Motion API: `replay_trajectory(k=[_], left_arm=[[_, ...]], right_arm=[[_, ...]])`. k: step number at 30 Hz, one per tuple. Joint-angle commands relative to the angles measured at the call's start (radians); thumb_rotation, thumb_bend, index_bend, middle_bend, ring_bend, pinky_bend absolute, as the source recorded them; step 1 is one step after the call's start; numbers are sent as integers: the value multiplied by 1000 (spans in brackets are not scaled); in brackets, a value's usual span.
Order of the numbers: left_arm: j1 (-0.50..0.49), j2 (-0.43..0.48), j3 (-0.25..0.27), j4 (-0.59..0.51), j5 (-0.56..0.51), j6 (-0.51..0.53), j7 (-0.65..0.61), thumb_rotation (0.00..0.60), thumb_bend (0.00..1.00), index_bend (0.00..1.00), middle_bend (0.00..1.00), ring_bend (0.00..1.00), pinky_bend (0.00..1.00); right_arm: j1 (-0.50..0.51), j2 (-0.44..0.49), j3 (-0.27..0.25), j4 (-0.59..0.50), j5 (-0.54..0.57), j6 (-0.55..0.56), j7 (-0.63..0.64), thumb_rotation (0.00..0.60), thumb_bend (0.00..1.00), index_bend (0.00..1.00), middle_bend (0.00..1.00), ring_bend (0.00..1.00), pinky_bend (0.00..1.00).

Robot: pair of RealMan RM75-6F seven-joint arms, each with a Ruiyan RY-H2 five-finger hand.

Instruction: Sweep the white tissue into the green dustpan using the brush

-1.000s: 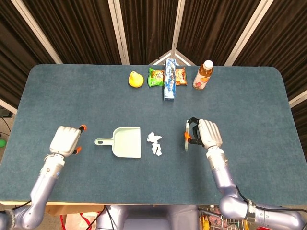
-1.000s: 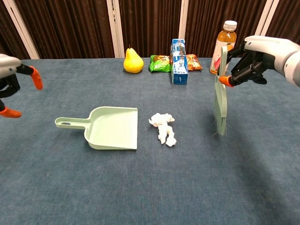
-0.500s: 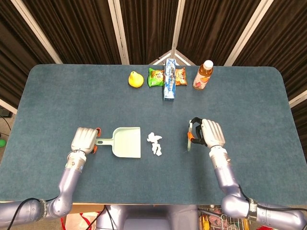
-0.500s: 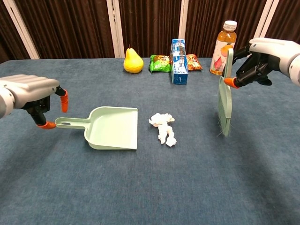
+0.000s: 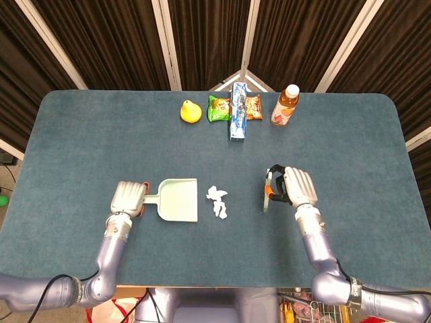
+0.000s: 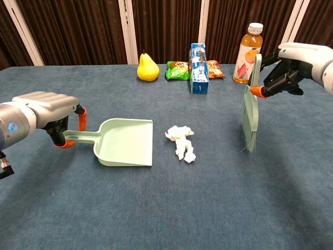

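- Right hand (image 6: pixel 291 65) grips the brush (image 6: pixel 250 112) upright, right of the tissue (image 6: pixel 181 141).
- Left hand (image 6: pixel 49 112) closes around the dustpan (image 6: pixel 125 141) handle, left of the tissue.

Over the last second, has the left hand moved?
Yes. The left hand moved right across the table toward the dustpan, which stayed put, and is now at its handle.
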Motion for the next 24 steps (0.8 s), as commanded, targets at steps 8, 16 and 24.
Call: replay_trajectory(k=[8, 16, 24], left_arm=[[-19, -28, 8, 21, 5, 19, -18, 600, 606, 536, 1000, 976, 1000], [-42, -24, -4, -12, -20, 45, 8, 600, 610, 543, 1000, 978, 1000], [-66, -43, -18, -16, -51, 60, 24, 600, 612, 543, 1000, 978, 1000]], right_arm=[[-1, -3, -15, 2, -6, 10, 8, 600, 447, 869, 859, 926, 871], [-6, -23, -45, -20, -51, 36, 3, 600, 449, 869, 859, 926, 871], [-4, -100, -69, -12, -66, 69, -11, 600, 454, 869, 859, 926, 871]])
